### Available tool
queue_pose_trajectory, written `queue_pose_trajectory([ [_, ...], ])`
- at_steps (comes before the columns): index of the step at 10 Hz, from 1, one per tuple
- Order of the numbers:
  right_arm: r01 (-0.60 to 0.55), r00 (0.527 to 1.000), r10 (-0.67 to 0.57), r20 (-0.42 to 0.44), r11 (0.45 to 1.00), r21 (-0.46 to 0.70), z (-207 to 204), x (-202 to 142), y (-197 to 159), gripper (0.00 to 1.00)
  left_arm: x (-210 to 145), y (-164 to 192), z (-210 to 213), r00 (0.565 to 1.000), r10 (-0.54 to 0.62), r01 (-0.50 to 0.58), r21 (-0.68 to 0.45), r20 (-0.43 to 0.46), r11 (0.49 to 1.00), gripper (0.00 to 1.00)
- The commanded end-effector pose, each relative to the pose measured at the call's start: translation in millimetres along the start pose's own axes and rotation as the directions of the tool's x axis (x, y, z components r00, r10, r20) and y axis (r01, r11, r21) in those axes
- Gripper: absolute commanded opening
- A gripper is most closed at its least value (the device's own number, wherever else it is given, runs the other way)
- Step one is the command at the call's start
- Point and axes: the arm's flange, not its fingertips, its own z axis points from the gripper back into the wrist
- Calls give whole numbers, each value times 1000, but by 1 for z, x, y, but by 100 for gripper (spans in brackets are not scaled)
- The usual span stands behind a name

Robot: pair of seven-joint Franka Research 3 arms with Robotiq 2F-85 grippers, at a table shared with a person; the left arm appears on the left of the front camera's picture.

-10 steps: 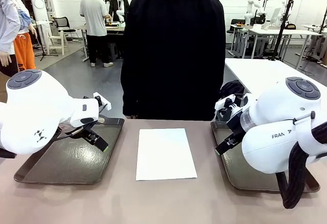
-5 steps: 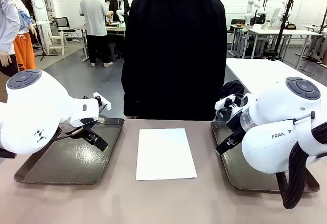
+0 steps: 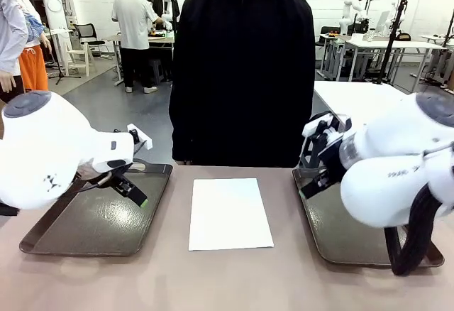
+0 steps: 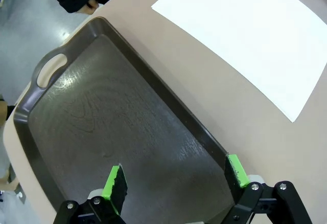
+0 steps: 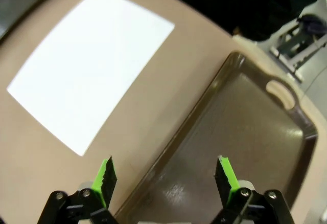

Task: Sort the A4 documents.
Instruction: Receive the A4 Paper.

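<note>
The left gripper (image 4: 175, 175) hangs above the left tray (image 4: 102, 111), a dark brown one, with its jaws spread wide and nothing between them. The right gripper (image 5: 166, 174), likewise spread and empty, hangs over the inner rim of the right tray (image 5: 255, 132). The A4 documents (image 3: 230, 214) lie flat on the table (image 3: 227, 282) between the two grippers, beyond each tray's rim and touching neither.

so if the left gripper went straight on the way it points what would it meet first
Probably the floor of the dark tray, near its rim beside the white sheet. The left gripper is open above it, nothing in between; depth is unclear.
</note>
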Motion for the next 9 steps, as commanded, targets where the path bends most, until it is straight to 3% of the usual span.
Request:
queue_pose_trajectory([
  [1, -14, 995, 5, 101, 996, 83, 57, -42, -34, 100, -39, 17, 51, 999, -6, 11, -107, 50, 994, 100],
  [3, -12, 993, -5, 117, 989, 150, 98, -59, -63, 100, -62, 41, 96, 999, 32, -26, -175, 33, 984, 100],
  [4, 1, 991, -17, 130, 992, 123, 112, -67, -75, 100, -70, 50, 113, 993, 69, -53, -149, 100, 987, 100],
  [7, 1, 977, -45, 209, 978, 209, 143, -81, -103, 100, -89, 57, 148, 975, -59, 109, -230, 214, 967, 100],
  [9, -1, 954, -80, 289, 964, 268, 158, -89, -114, 100, -103, 64, 165, 949, -31, 124, -280, 314, 952, 100],
])
